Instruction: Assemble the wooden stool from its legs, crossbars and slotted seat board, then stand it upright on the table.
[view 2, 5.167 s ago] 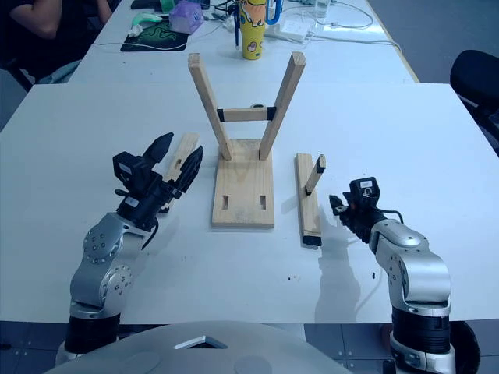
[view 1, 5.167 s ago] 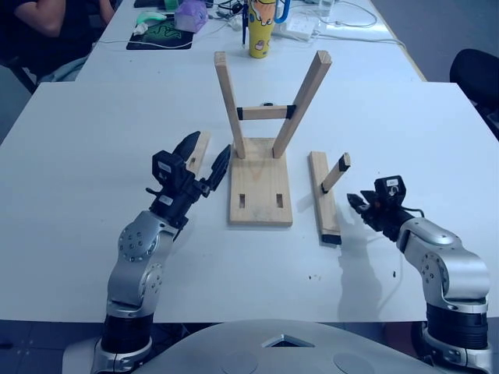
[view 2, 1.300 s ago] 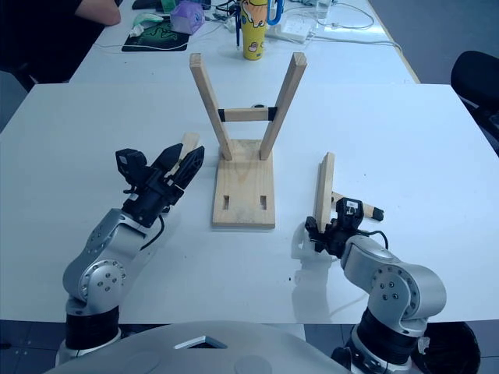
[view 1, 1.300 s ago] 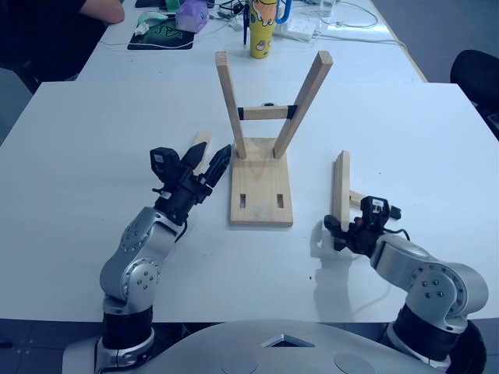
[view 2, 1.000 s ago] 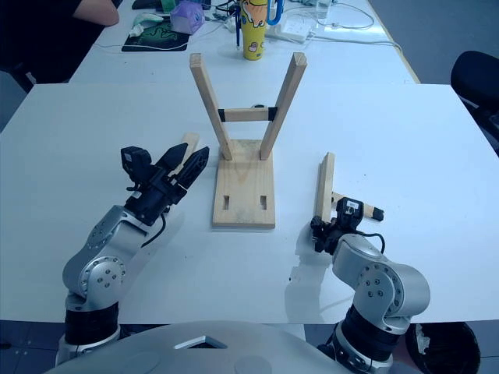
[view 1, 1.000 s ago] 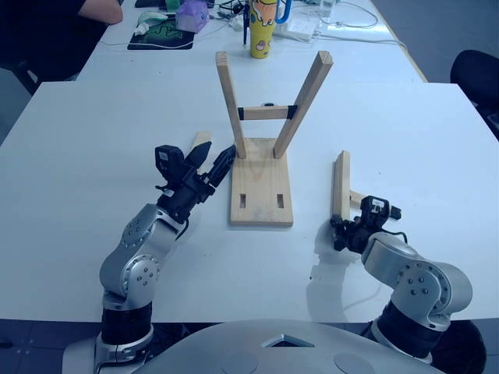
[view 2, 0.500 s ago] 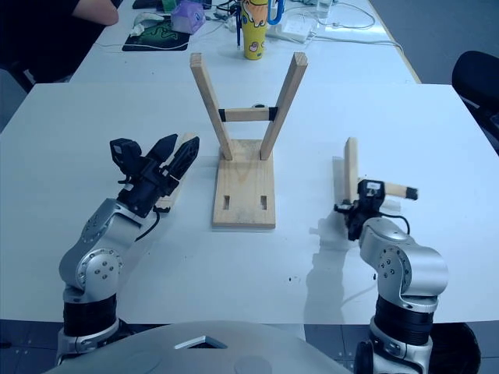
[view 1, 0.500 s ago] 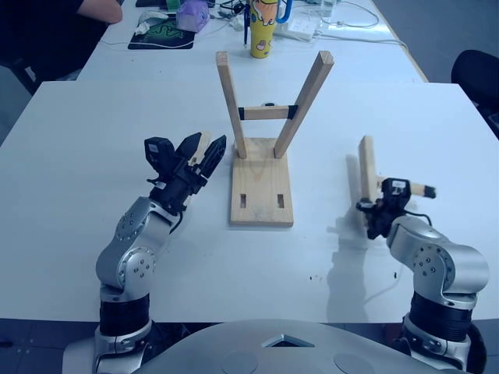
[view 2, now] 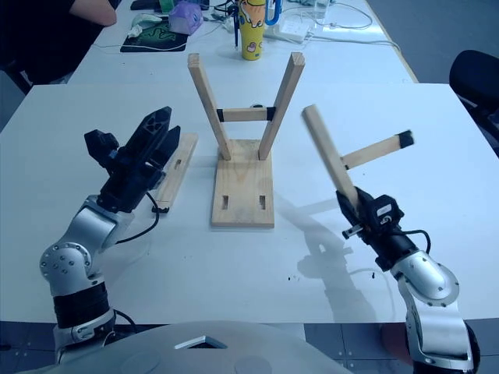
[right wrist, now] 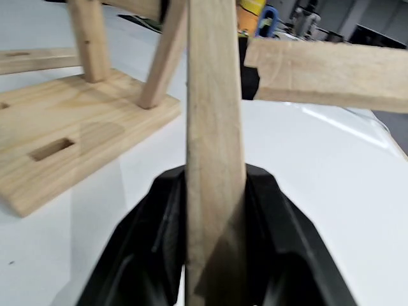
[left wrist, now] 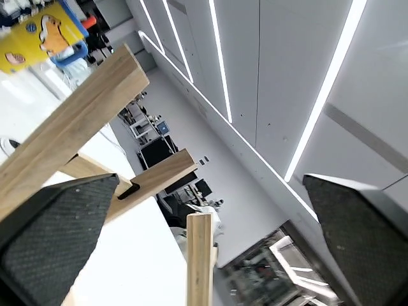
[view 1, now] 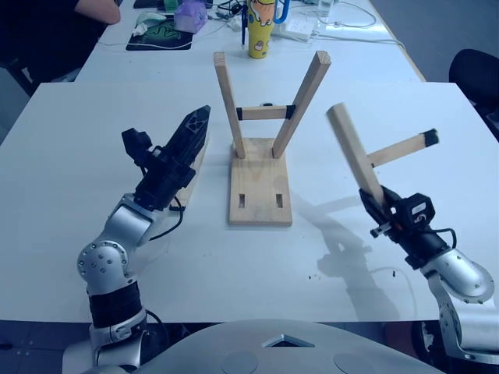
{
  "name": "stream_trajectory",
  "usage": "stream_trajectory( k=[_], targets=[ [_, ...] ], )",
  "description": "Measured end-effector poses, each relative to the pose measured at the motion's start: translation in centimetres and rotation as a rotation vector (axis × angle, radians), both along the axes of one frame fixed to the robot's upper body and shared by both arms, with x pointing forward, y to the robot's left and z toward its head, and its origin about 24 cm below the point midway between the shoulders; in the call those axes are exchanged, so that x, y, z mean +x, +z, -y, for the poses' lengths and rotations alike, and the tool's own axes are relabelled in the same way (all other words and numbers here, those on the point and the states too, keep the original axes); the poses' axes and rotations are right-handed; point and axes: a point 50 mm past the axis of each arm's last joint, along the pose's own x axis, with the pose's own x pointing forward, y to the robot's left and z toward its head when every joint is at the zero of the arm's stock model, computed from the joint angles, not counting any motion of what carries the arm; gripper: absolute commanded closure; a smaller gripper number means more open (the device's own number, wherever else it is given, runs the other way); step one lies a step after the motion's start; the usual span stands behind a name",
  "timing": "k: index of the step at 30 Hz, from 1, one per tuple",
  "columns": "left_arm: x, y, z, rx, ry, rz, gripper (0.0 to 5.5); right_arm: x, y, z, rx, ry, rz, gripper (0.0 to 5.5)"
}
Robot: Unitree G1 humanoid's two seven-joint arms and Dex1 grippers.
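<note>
Seat board flat on table, two upright legs and crossbar standing at its far end; loose leg lying just left of board; left gripper raised near it, fingers spread, grasping nothing; right gripper clenched on third leg, held tilted above table, crossbar stub jutting rightward.

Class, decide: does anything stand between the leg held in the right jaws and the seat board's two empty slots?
Nothing visible does: only bare table lies between the leg and the slots.
</note>
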Motion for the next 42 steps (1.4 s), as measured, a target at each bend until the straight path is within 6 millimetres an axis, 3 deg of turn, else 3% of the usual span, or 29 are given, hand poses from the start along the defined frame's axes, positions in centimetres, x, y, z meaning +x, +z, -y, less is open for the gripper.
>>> stream_trajectory(
  k=[6,12,20,36,42],
  targets=[
    [0.3,-0.5,1.2,0.109,-0.113,-0.047,0.10,0.4,0.9,-2.6,0.020,0.174,0.094,4.44],
    [1.5,-0.4,2.5,0.203,-0.179,-0.036,0.10,0.9,0.9,-4.6,0.045,0.190,0.156,4.44],
    [1.7,-0.1,3.6,0.238,-0.243,0.011,0.10,1.8,0.8,-6.9,0.077,0.229,0.165,4.44],
    [1.9,0.9,4.4,0.221,-0.265,0.063,0.10,2.7,-0.3,-7.5,0.051,0.288,0.119,4.44],
    [1.9,1.1,4.5,0.220,-0.283,0.078,1.09,2.7,-0.3,-7.8,0.053,0.309,0.130,4.44]
  ],
)
